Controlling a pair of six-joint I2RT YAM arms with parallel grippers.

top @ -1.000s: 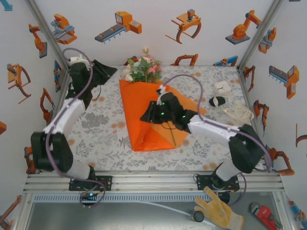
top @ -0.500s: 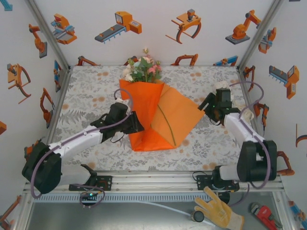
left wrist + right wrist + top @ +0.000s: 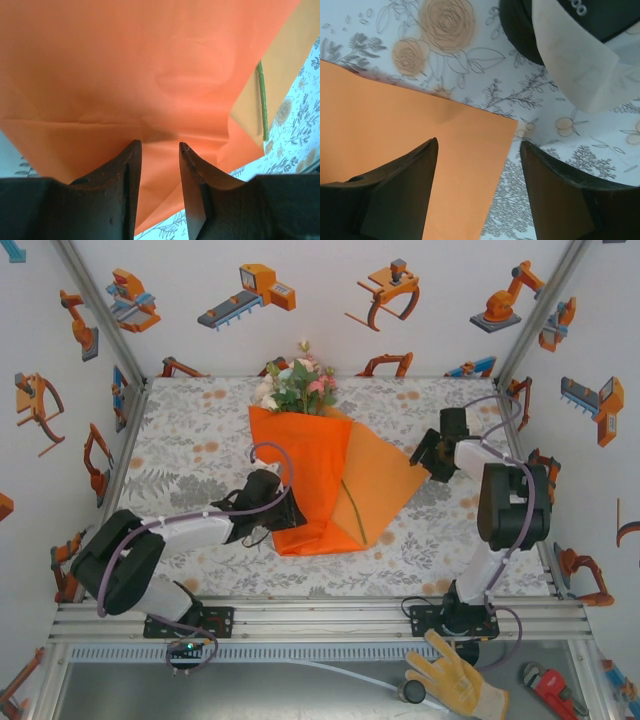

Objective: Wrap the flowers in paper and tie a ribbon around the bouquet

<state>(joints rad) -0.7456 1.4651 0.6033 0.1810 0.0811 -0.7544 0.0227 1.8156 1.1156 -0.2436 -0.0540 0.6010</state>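
The paper half covers the flowers; ribbon untied. My left claw gapes narrowly at the fold, right claw wide, empty.

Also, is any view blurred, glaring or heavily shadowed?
Top external view: even light, sharp, no glare, only soft shadows. Left wrist view: the paper is close and slightly soft, with a small shadow above the jaws. Right wrist view: the tablecloth print is sharp; the jaws are dark and soft-edged.
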